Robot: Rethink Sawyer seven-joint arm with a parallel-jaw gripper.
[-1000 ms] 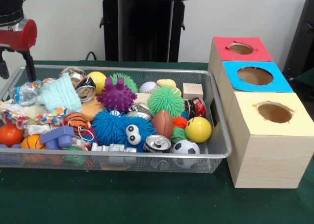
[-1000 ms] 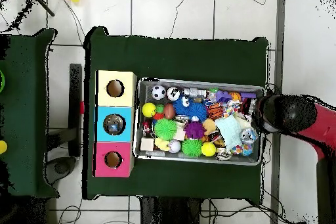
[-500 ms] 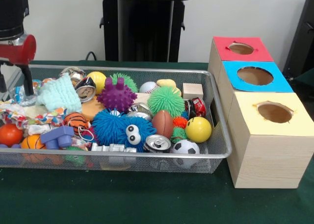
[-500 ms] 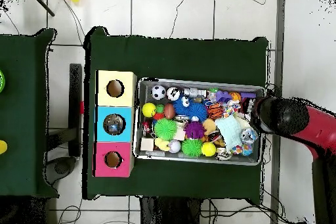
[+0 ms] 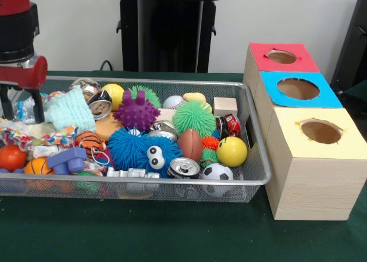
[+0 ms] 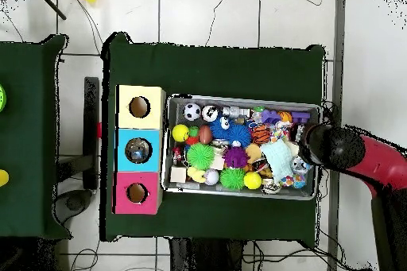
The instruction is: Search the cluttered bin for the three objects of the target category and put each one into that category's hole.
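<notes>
You can see that the gripper (image 5: 22, 104) has come lower and a little further over the bin (image 5: 172, 82), so its two dark fingers (image 5: 38, 106) now stand on both sides of a crumpled plastic bottle (image 5: 24, 108).

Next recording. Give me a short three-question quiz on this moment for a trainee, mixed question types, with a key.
1. True or false: the gripper hangs over the end of the bin farthest from the wooden boxes.
2. Which face colour surrounds the hole farthest from the front camera? A red, B blue, C yellow.
3. Fill in: the blue fuzzy toy with googly eyes sits right beside a shiny drink ____.

Key: 1 true; 2 A; 3 can.
</notes>
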